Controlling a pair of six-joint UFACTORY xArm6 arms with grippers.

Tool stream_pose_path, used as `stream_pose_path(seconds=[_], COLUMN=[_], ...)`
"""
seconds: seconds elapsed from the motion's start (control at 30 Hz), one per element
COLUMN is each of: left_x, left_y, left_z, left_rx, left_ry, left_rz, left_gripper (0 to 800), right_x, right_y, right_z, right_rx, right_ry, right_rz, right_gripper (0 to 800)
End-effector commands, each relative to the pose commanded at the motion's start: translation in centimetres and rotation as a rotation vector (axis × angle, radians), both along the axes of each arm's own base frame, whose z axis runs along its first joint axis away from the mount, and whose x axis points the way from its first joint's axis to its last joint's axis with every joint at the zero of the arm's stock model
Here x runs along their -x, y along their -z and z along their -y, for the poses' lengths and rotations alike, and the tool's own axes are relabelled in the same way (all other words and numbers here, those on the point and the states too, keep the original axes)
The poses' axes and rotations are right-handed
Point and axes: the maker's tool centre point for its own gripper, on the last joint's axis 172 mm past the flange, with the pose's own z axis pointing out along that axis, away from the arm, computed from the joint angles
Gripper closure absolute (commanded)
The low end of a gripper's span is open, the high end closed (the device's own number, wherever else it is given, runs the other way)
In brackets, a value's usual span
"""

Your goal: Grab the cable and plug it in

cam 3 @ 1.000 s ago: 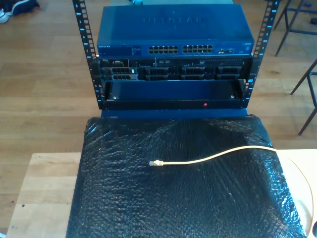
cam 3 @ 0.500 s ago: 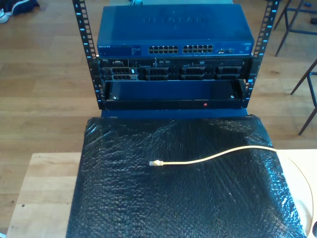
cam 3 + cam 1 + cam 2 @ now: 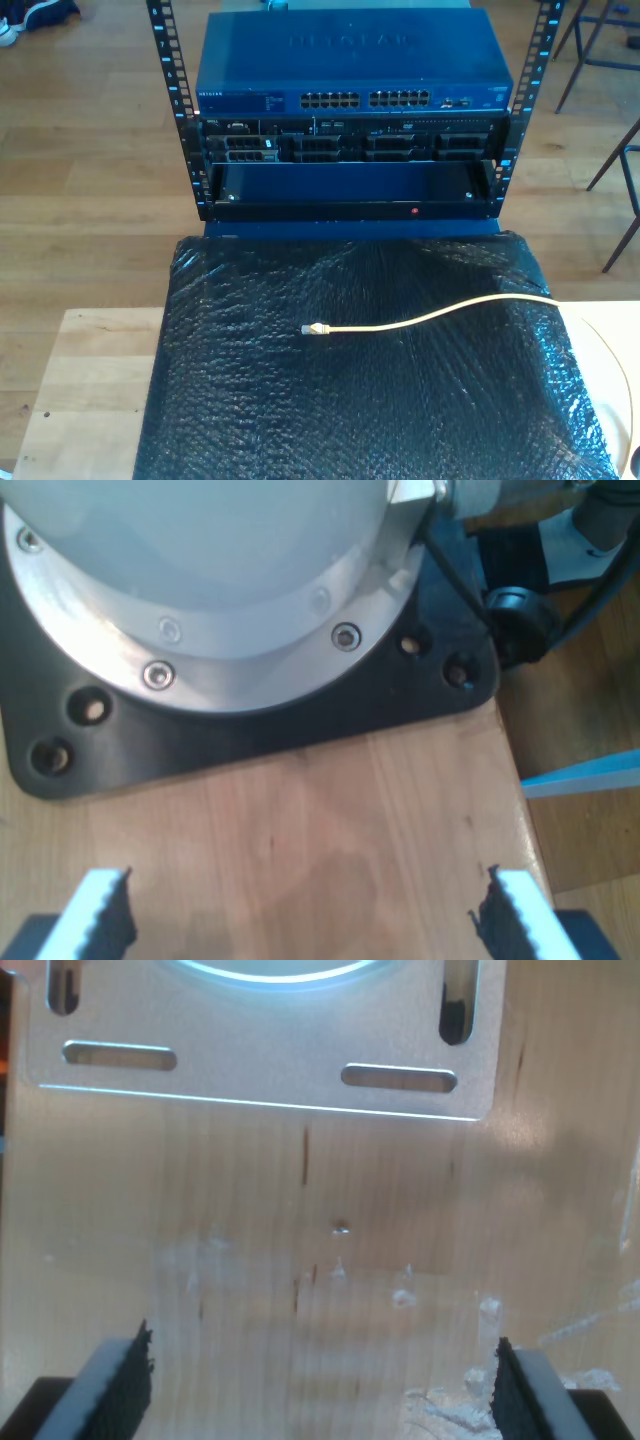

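since the cable (image 3: 430, 316) lies loose on the black bubble wrap (image 3: 300, 400) over the tabletop (image 3: 90, 390), plug at the exterior view's left end, nothing is done; grasping and plugging remain. my first gripper (image 3: 305, 920) and my second gripper (image 3: 320, 1385) hang with jaws wide, empty, above bare wood. beyond stands a rack (image 3: 350, 150) with a blue switch (image 3: 350, 60) on wooden floor (image 3: 90, 180).

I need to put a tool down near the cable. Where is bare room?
Black bubble wrap lies bare on both sides of the cable, toward the rack and toward the camera. Bare wooden table borders it at the exterior view's left. The cable's line is the only obstruction.
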Motion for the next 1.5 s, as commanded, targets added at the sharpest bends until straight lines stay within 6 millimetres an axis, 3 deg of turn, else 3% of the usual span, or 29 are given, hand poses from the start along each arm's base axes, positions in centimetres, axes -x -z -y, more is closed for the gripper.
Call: stream_pose_path(seconds=[0.23,0.37,0.53,0.77,1.03,1.23,1.5], left_x=[0.0,0.0,0.1,-0.4,-3.0,-6.3,-9.0], left_y=[-0.2,-1.0,-3.5,-7.8,-11.0,-13.7,-15.3], left_z=[0.0,-0.9,-1.1,-3.2,-5.4,-4.8,-4.2], left_rx=[0.003,-0.011,0.034,0.038,-0.007,0.007,-0.026], left_ry=[-0.003,-0.002,-0.010,-0.048,-0.074,-0.086,-0.083], left_rz=[-0.006,-0.008,-0.024,-0.055,-0.047,-0.054,-0.113], left_gripper=[0,0,0,0,0,0,0], right_x=[-0.4,-0.3,-0.5,-1.1,-4.1,-7.0,-9.9], right_y=[-2.0,-3.1,-5.6,-9.2,-12.3,-13.8,-15.4], right_z=[2.3,2.2,2.7,4.4,6.0,5.7,5.5], right_rx=[0.072,0.061,0.028,0.044,0.092,0.097,0.135], right_ry=[0.003,0.008,0.024,0.109,0.170,0.196,0.232], right_rz=[0.010,0.008,0.003,-0.016,-0.044,-0.076,-0.084], right_gripper=[0,0,0,0,0,0,0])
